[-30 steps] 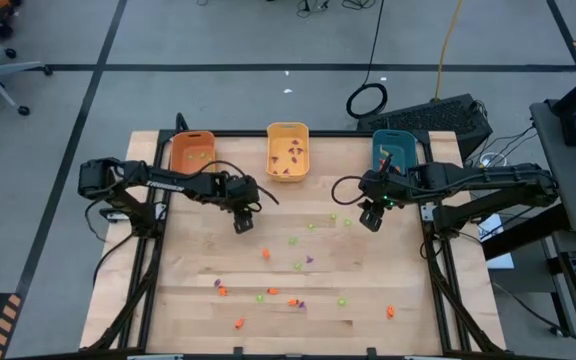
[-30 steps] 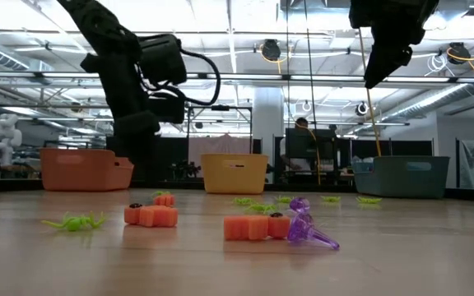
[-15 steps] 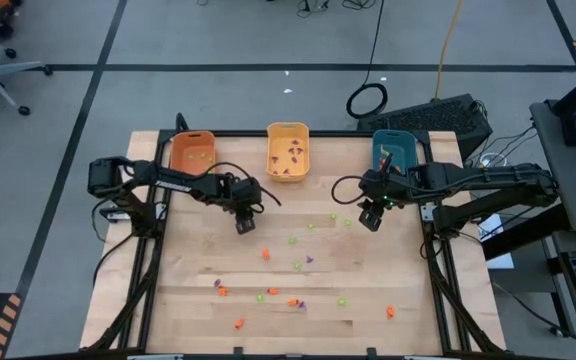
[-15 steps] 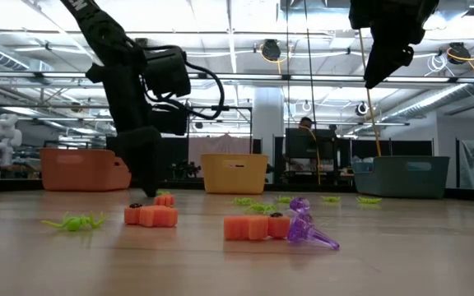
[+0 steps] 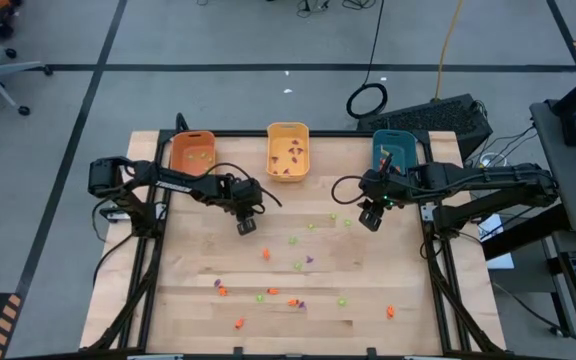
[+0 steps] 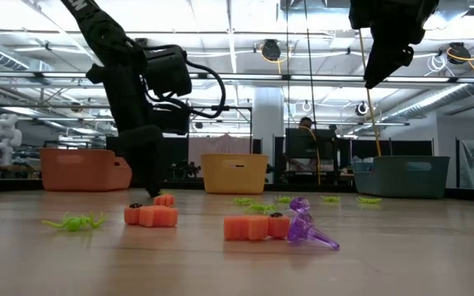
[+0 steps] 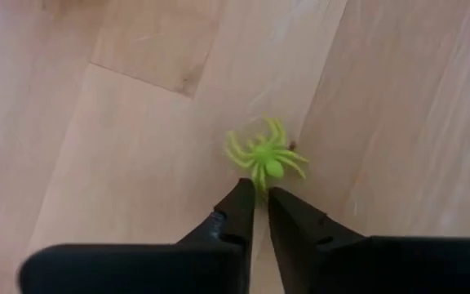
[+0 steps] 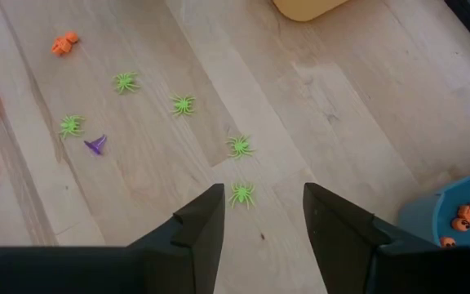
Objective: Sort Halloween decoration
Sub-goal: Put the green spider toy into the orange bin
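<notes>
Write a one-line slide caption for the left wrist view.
Left end effector nearly closed on a leg of a light green toy spider lying on the wooden table.

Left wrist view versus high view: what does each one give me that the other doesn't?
Only the left wrist view shows a green spider lying on the wood, with the left gripper right at it and the jaws nearly together around one of its legs. Only the high view shows the orange bin, yellow bin, teal bin, the scattered trinkets and the right gripper, raised with open jaws. Both show the left gripper over the wooden table.
</notes>
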### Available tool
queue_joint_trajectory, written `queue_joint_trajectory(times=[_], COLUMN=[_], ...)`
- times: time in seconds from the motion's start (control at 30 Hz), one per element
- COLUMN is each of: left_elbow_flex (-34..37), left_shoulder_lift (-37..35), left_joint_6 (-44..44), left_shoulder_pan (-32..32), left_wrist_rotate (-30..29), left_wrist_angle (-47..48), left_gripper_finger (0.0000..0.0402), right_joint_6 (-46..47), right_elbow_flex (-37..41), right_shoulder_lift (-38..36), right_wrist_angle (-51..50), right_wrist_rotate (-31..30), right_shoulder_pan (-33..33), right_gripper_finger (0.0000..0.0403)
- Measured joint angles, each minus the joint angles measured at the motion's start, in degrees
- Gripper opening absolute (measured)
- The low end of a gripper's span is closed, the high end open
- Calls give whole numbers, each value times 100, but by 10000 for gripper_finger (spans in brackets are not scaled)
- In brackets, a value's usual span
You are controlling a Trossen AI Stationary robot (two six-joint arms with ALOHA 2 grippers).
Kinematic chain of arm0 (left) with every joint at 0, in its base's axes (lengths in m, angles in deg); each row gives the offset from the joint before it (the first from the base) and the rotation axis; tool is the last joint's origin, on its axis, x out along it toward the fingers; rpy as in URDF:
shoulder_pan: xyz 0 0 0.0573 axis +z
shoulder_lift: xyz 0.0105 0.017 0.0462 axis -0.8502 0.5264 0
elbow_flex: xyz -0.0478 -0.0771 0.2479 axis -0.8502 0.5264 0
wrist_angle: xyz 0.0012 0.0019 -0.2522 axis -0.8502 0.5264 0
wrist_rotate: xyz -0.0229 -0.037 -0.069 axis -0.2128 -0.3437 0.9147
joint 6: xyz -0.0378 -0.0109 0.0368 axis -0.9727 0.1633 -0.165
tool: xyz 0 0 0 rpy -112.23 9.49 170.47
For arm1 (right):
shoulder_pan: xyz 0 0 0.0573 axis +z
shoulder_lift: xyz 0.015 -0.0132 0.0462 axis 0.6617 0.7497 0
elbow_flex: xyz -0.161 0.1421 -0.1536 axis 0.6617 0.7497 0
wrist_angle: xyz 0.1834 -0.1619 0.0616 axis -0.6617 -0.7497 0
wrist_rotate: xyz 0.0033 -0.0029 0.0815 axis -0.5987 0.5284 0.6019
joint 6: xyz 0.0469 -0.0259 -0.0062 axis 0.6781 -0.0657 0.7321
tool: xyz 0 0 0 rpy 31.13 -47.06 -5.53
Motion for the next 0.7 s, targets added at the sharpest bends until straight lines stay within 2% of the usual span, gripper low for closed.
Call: queue_joint_trajectory(times=[0.2, 0.47, 0.7], left_elbow_flex=[11, -210, -514], left_shoulder_lift=[4, 27, -347], left_joint_6=[-2, -312, -727], left_shoulder_pan=[2, 11, 9], left_wrist_rotate=[0, -15, -14], left_wrist_angle=[-148, -206, -48], left_gripper_finger=[4, 0, 0], right_joint_6=[0, 2, 24], right_elbow_flex=[0, 0, 0], right_shoulder_lift=[0, 0, -2], right_wrist_angle=[0, 0, -2], right_wrist_rotate=[0, 10, 20], right_shoulder_pan=[0, 0, 0], right_gripper_finger=[155, 155, 155])
